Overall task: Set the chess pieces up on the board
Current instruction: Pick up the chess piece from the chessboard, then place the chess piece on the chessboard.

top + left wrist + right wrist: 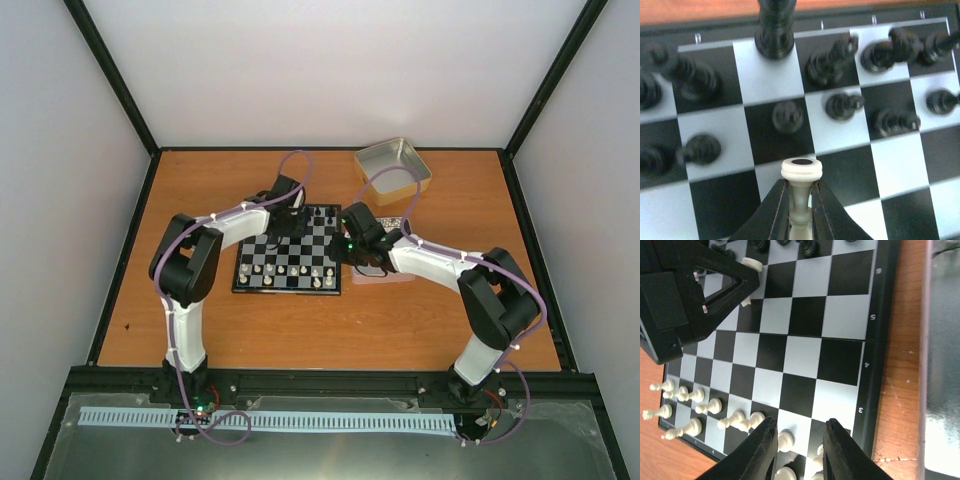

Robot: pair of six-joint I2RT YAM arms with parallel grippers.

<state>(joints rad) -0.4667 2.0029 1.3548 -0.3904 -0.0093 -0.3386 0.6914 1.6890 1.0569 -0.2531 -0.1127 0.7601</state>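
Note:
The board (290, 251) lies mid-table. Cream-white chess pieces (285, 272) stand along its near rows and black pieces (318, 218) along its far rows. My left gripper (298, 224) hovers over the far side of the board (900, 170), shut on the stem of a cream-white piece (801, 170) above the black pieces (832, 60). My right gripper (800, 422) is open and held up above the board's (805, 315) right edge, with nothing between its fingers. White pieces (690, 396) stand on the board below.
An open metal tin (393, 170) sits at the back right. A second flat tin (385, 275) lies under my right arm beside the board, and it also shows in the right wrist view (940, 365). Black-framed walls enclose the table.

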